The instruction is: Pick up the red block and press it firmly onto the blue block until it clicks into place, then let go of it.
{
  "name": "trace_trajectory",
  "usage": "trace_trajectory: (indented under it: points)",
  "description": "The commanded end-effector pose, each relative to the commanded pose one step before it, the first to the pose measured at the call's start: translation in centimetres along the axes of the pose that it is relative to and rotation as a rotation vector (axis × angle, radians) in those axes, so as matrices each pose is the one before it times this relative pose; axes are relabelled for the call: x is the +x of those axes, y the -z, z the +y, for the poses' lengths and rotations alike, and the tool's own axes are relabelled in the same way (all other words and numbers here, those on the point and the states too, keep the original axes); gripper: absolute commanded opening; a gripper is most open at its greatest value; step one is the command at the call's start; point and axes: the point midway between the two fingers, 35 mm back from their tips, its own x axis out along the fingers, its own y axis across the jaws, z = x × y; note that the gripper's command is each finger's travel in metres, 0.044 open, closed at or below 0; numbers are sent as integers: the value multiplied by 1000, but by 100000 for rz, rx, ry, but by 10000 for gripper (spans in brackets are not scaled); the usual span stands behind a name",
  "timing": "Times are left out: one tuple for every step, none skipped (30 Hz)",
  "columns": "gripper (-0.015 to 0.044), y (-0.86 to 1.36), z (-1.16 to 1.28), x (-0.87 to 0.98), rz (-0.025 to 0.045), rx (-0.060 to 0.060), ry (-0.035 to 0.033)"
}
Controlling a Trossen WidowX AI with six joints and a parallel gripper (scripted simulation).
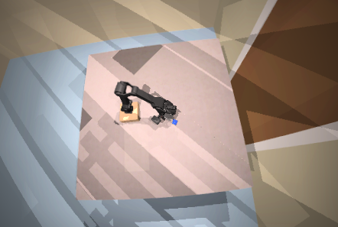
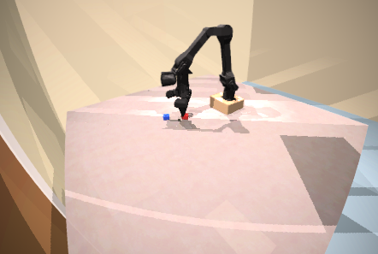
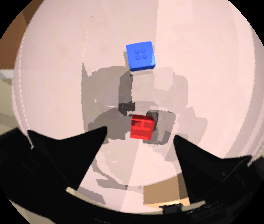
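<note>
The red block [image 2: 186,116] [image 3: 142,127] lies on the table. In the wrist view it sits between the fingertips and a little below them, touching neither finger. In the top view the arm hides it. The blue block [image 1: 174,122] [image 2: 166,117] [image 3: 140,56] stands on the table apart from the red one, studs up, beyond the fingertips in the wrist view. My gripper [image 3: 140,135] is wide open and empty, pointing down over the red block. In the exterior view its near finger partly covers the red block, so its exact height is hard to tell.
The arm rises from a tan wooden base [image 1: 130,117] [image 2: 226,106] [image 3: 160,193] on the pale pink table [image 1: 199,88] [image 2: 171,171]. Shadows of the arm fall around both blocks. The blue block is the nearest object beside the gripper.
</note>
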Motion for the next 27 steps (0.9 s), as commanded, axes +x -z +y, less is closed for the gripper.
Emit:
trace_trajectory:
  points:
    - [440, 138, -178, 697, 245, -286, 783]
    - [440, -1, 5, 163, 1, 0, -1]
    - [440, 0, 5, 162, 1, 0, -1]
    - [440, 1, 4, 162, 1, 0, 0]
    - [440, 2, 4, 162, 1, 0, 0]
    - [440, 3, 3, 162, 2, 0, 0]
    - [440, 4, 3, 162, 2, 0, 0]
    - [440, 5, 2, 161, 2, 0, 0]
    - [440, 6, 2, 161, 2, 0, 0]
    - [440, 7, 1, 161, 2, 0, 0]
    - [440, 8, 1, 161, 2, 0, 0]
    - [440, 9, 0, 160, 2, 0, 0]
    - [440, 10, 0, 159, 2, 0, 0]
    - [440, 8, -1, 128, 2, 0, 0]
    - [440, 5, -1, 76, 1, 0, 0]
    - [440, 2, 0, 25, 0, 0, 0]
    - [414, 0, 0, 0, 0, 0, 0]
    - [387, 0, 0, 0, 0, 0, 0]
    - [361, 0, 0, 0, 0, 0, 0]
    - [335, 0, 0, 0, 0, 0, 0]
    - [309, 0, 0, 0, 0, 0, 0]
    - [282, 0, 0, 0, 0, 0, 0]
    - [256, 0, 0, 0, 0, 0, 0]
    - [230, 0, 0, 0, 0, 0, 0]
    - [204, 0, 0, 0, 0, 0, 0]
    - [177, 0, 0, 0, 0, 0, 0]
    - [151, 0, 0, 0, 0, 0, 0]
